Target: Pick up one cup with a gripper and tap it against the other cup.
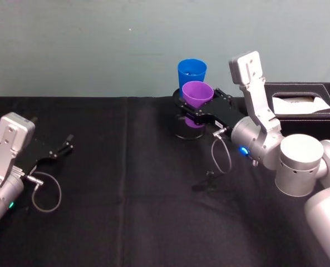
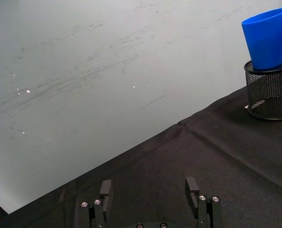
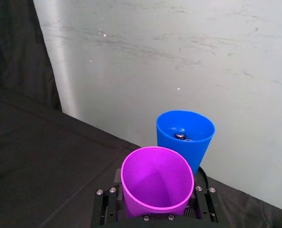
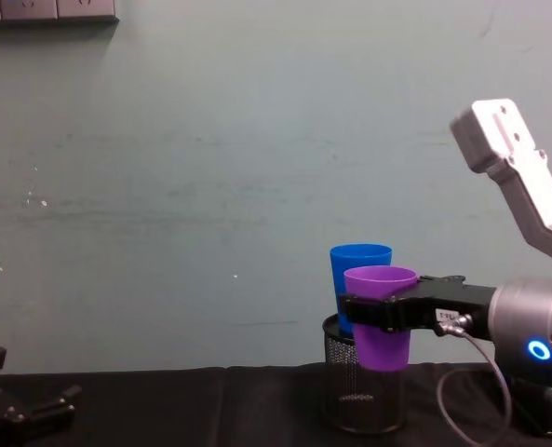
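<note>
Above the desk (image 1: 126,222), the right claw (image 1: 196,107) is clamped on the purple cup (image 1: 197,93), held aloft with the blue cup (image 1: 191,71) just beyond at 12 o'clock, perched on the mesh holder (image 4: 364,391); whether the cups touch cannot be told. The tap should be a short, slow, level nudge, as that perch looks tippy. The left claw (image 1: 68,143) lies open at 8 o'clock.

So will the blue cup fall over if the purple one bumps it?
It might: the blue cup stands on the mesh holder, narrow end down, so it looks tippy. It seems thin plastic, likely light, so a soft tap from the purple cup may shift it.
</note>
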You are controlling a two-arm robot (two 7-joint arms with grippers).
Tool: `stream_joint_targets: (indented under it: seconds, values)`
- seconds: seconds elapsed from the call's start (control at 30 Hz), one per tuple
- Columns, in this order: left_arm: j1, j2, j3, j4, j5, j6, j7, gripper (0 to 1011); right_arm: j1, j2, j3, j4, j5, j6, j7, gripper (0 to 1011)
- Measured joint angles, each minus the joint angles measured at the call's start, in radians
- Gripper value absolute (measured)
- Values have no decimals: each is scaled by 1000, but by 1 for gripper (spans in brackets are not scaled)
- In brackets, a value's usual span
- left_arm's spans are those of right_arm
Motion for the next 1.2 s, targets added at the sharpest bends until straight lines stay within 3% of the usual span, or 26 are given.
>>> stream_joint_targets:
  seconds: [0.43, 1.2]
  values:
    - [0, 0, 0, 0, 0, 0, 0, 1000, 54, -31, 31, 85, 16, -1, 2, 738]
    - [0, 0, 0, 0, 0, 0, 0, 1000, 53, -30, 29, 83, 17, -2, 6, 738]
